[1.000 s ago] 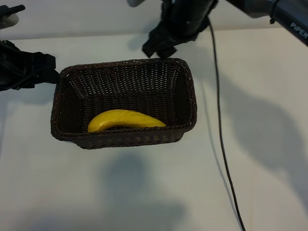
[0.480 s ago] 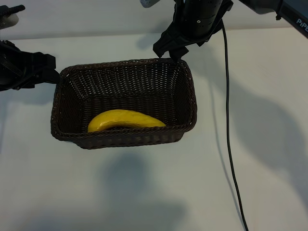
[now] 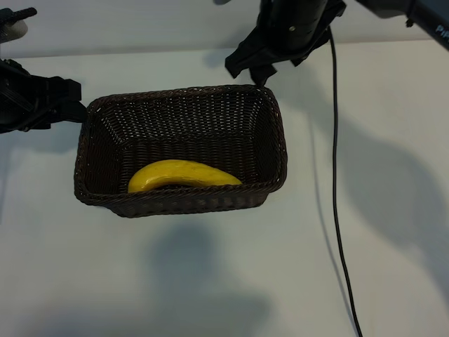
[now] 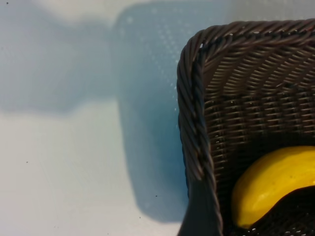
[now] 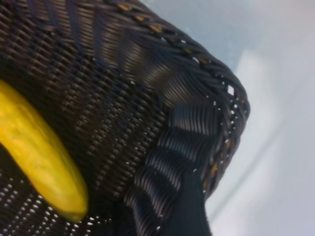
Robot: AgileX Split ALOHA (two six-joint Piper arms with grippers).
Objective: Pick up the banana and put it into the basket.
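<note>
The bright yellow banana [image 3: 184, 174] lies inside the dark brown wicker basket [image 3: 181, 92], along its near wall. My left gripper [image 3: 76, 102] hangs above the table just outside the basket's far left corner, open and holding nothing. My right gripper [image 3: 247, 72] hangs above the table just behind the basket's far right corner, open and empty. The left wrist view shows the braided rim [image 4: 190, 113], one end of the banana [image 4: 273, 182] and one dark finger [image 4: 199, 214]. The right wrist view shows the basket's rounded corner [image 5: 197, 88], the banana [image 5: 42, 157] and one dark finger [image 5: 189, 206].
A black cable [image 3: 335, 175] hangs from the right arm and trails over the white table to the right of the basket toward the front edge. The right arm's dark body fills the top right of the exterior view.
The right gripper has drifted right and slightly back from the basket's far rim, and its cable has swung right with it. Banana, basket and left gripper have not moved.
</note>
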